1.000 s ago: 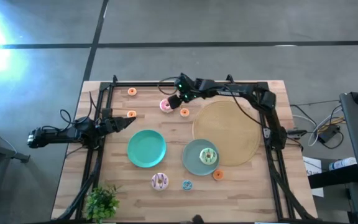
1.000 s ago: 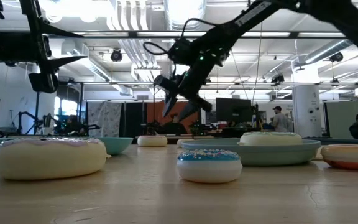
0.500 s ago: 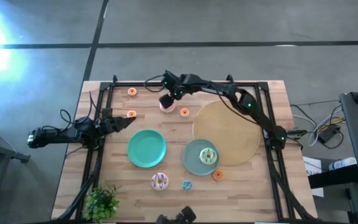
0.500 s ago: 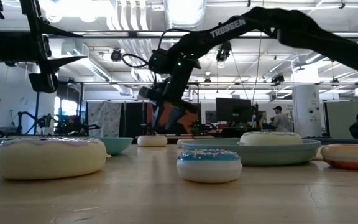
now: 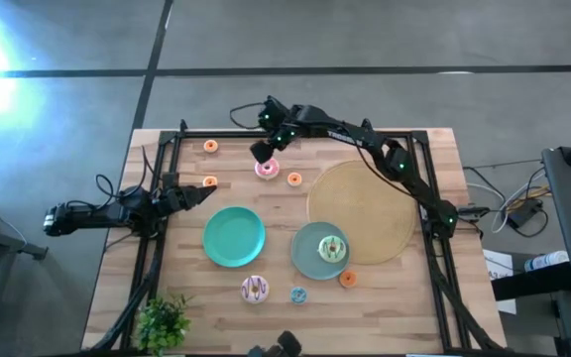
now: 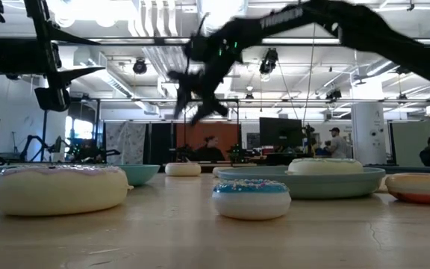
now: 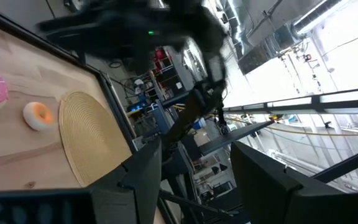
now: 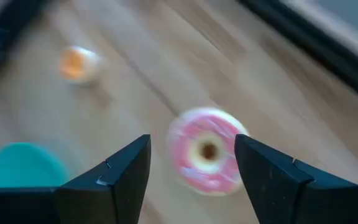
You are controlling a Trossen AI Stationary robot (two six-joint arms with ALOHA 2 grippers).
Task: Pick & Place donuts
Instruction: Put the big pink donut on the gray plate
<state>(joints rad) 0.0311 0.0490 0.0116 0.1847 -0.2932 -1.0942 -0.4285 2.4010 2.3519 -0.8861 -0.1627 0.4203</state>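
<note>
The right end effector (image 5: pixel 262 152) hangs above the far side of the wooden counter (image 5: pixel 404 288), its two fingers (image 8: pixel 120 180) spread apart and empty, poised just beside and above a pink-iced donut (image 5: pixel 267 169) that lies flat on the wood. In the right wrist view that pink donut (image 8: pixel 207 158) sits between and beyond the open fingers, with a small orange donut (image 8: pixel 76 63) farther off. Another orange donut (image 5: pixel 294 178) rests close by the pink one, next to the big tan woven disc (image 5: pixel 363 210); a third (image 5: pixel 211 147) lies near the far left corner, and the first (image 5: pixel 209 181) sits by the tip of the left end effector (image 5: pixel 202 191), which waits at the counter's left edge with fingers parted and nothing between them. One teal plate (image 5: pixel 234 236) stands bare at the centre. A second teal plate (image 5: pixel 308 254) carries a green-iced donut (image 5: pixel 332 248). Nearer the front edge lie a white-brown donut (image 5: pixel 255 289), a tiny blue donut (image 5: pixel 298 295) and a red-orange donut (image 5: pixel 348 279). A small green plant (image 5: pixel 162 322) sits at the front left corner.
</note>
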